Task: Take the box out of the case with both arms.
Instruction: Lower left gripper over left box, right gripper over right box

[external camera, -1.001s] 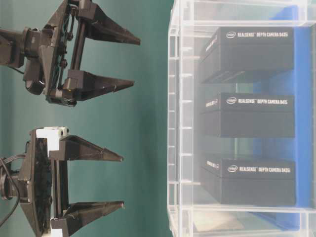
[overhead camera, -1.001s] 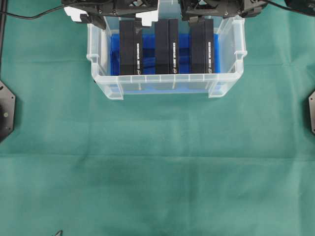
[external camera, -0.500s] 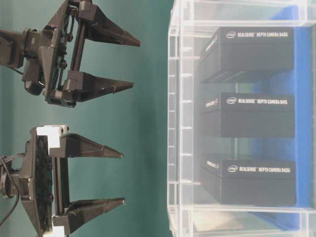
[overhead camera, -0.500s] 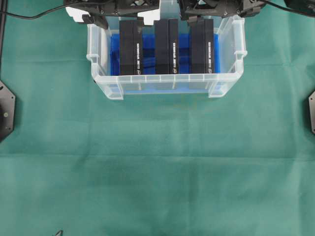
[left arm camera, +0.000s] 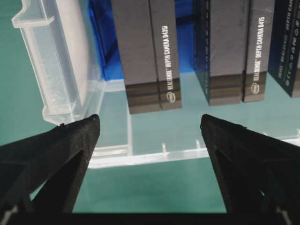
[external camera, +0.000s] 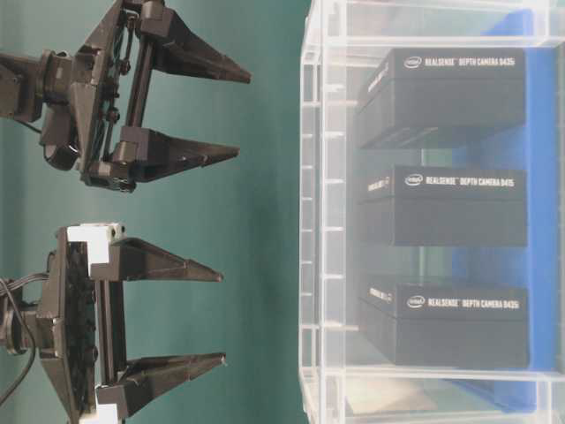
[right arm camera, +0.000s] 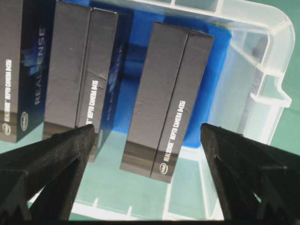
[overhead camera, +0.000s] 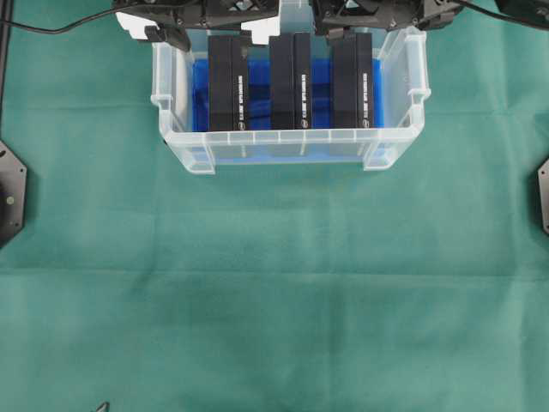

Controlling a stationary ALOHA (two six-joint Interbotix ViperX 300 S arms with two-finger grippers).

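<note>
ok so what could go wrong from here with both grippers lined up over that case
1. Three near-identical black boxes stand close together in the case; the open left gripper brackets the left box, the open right gripper the right box, so each arm might take a different one.
2. Gaps between boxes look narrow, so a finger could land on a box top or nudge the middle box.
3. The case wall is close to the outer fingers.

Clear case (overhead camera: pixel 292 142) on green cloth, three black boxes (overhead camera: pixel 290 81) standing inside, untouched
</note>
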